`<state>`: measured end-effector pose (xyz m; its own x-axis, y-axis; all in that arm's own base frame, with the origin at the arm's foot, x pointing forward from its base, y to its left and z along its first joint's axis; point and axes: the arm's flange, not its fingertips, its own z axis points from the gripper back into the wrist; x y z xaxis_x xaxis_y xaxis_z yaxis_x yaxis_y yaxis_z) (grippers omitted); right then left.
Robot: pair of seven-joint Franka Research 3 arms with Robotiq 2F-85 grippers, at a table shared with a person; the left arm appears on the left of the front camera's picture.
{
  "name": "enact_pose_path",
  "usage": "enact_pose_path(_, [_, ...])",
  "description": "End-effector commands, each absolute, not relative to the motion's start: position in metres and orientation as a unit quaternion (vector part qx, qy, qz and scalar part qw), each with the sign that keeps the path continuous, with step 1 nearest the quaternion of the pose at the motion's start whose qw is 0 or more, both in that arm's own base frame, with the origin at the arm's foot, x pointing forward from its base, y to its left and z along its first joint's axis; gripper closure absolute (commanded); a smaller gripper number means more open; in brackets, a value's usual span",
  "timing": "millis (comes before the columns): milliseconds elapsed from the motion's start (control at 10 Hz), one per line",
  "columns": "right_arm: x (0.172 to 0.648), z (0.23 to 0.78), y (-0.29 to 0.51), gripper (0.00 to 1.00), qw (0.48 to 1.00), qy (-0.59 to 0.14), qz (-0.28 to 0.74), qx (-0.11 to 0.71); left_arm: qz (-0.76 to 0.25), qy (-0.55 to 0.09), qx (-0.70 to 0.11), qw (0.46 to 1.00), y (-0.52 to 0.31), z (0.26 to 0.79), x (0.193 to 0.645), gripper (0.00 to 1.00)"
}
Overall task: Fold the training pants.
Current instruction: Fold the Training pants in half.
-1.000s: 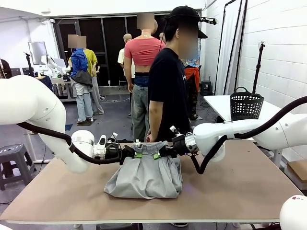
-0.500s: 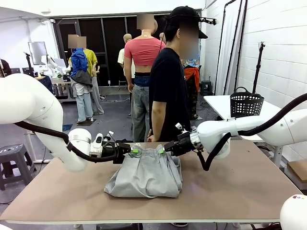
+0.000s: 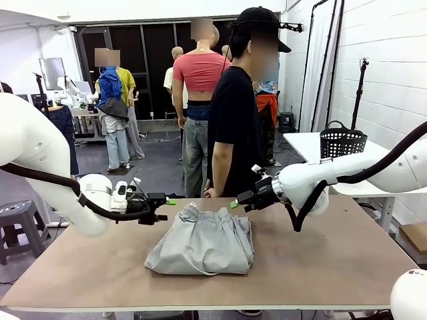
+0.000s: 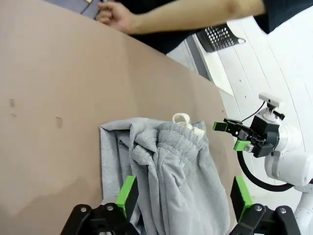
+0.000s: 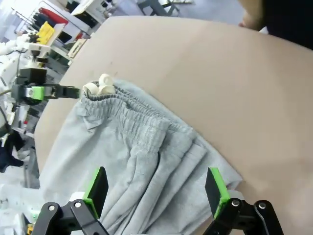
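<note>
Both tools stood released, jaws spread and empty: your left tool (image 3: 162,200) off one side of the waistband, your right tool (image 3: 238,203) off the other. Between them the training pants (image 3: 202,245) lay bunched on the desk (image 3: 333,267), waistband toward the person. Soft, light, floppy cloth, likely to sag and slip; you'd best pinch the gathered waistband's two corners.

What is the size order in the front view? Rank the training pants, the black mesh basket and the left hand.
1. training pants, plainly largest.
2. black mesh basket, though it stands farther off, so it looks smaller than it is.
3. left hand, smallest.
</note>
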<state>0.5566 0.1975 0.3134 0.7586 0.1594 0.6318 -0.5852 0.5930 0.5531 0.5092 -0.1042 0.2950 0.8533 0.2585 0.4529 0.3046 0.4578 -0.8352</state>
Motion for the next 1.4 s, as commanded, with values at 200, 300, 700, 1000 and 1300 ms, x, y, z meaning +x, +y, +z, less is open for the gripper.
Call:
enact_pose_path(200, [0.534, 0.341, 0.193, 0.00, 0.842, -0.310, 0.226, 0.378, -0.012, -0.352, -0.521, 0.777, -0.073, 0.317, 0.469, 0.00])
enact_pose_path(300, [0.547, 0.331, 0.190, 0.00, 0.851, -0.294, 0.223, 0.373, -0.036, -0.361, -0.540, 0.760, -0.072, 0.318, 0.462, 0.00])
enact_pose_path(700, [0.547, 0.331, 0.190, 0.00, 0.851, -0.294, 0.223, 0.373, -0.004, -0.323, -0.516, 0.793, -0.075, 0.321, 0.484, 0.00])
enact_pose_path(1000, [0.547, 0.331, 0.190, 0.00, 0.851, -0.294, 0.223, 0.373, -0.004, -0.323, -0.516, 0.793, -0.075, 0.321, 0.484, 0.00])
enact_pose_path(1300, [0.547, 0.331, 0.190, 0.00, 0.851, -0.294, 0.223, 0.373, -0.004, -0.323, -0.516, 0.793, -0.075, 0.321, 0.484, 0.00])
